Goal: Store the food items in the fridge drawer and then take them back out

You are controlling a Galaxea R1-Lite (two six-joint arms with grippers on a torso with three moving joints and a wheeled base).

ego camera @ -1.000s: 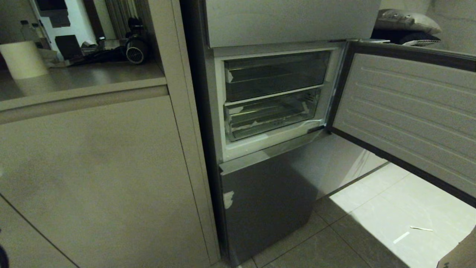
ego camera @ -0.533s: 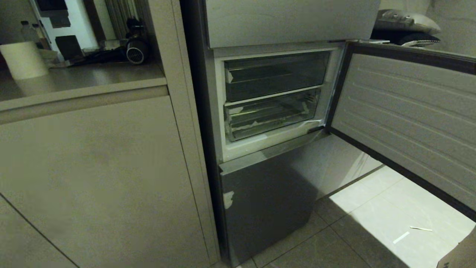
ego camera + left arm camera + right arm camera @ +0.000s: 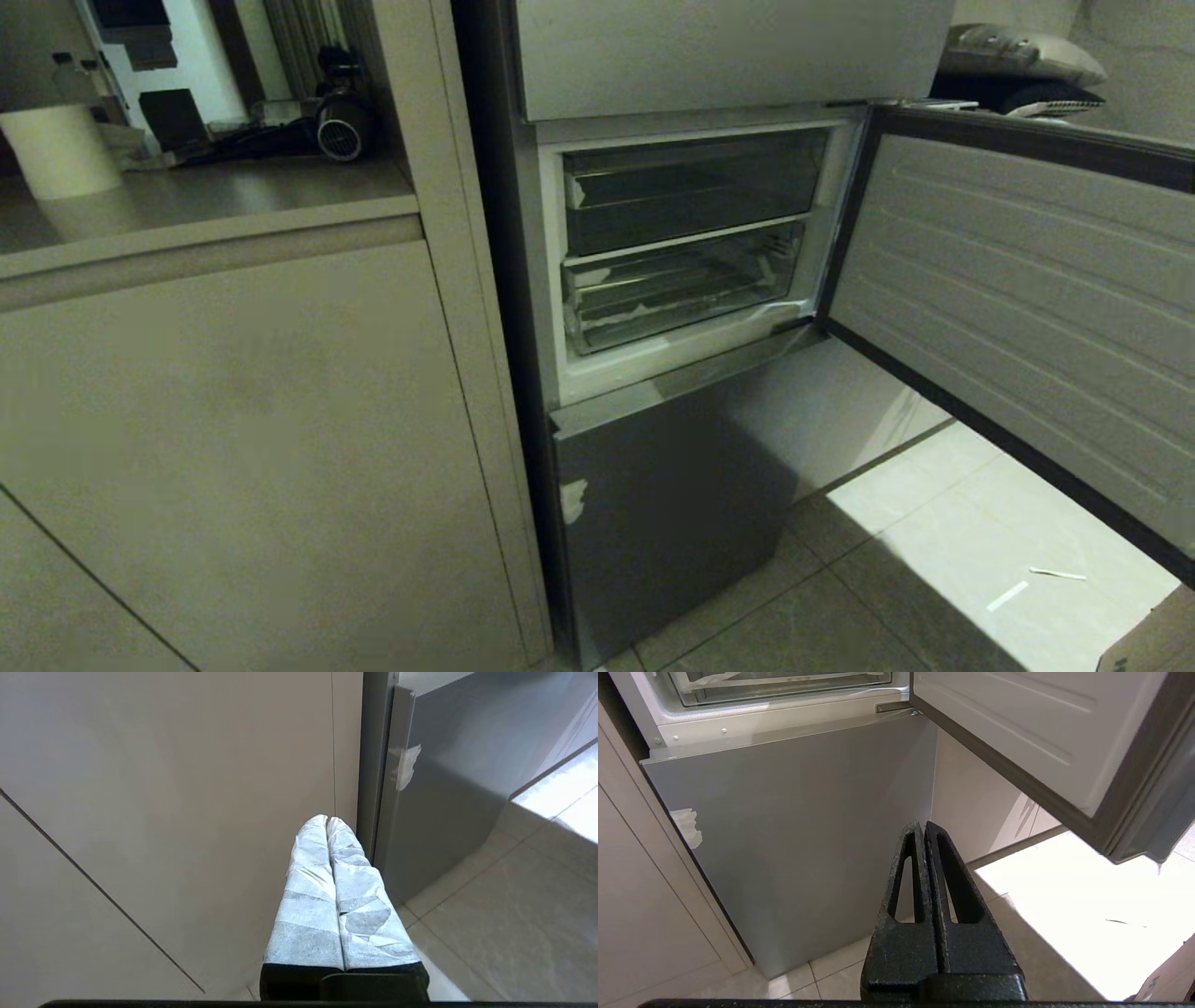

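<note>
Fridge drawer point(image 3: 686, 289) pushed in, door point(image 3: 1018, 289) open — left pincer point(image 3: 327, 820) and right pincer point(image 3: 922, 826) both pressed together, empty

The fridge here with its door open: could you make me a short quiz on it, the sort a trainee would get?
1. True or false: the fridge door stands open on the robot's right.
2. Of the two drawers in the open compartment, which has white tape scraps on it: A) the darker upper drawer, B) the clear lower drawer?
3. Are any food items visible inside either drawer?

Key:
1. True.
2. B; the scraps sit along its front and corners.
3. No; both drawers look empty in the head view, and neither the left tool nor the right tool holds anything: each is shut and hangs low in front of the cabinet and the fridge's lower door.
</note>
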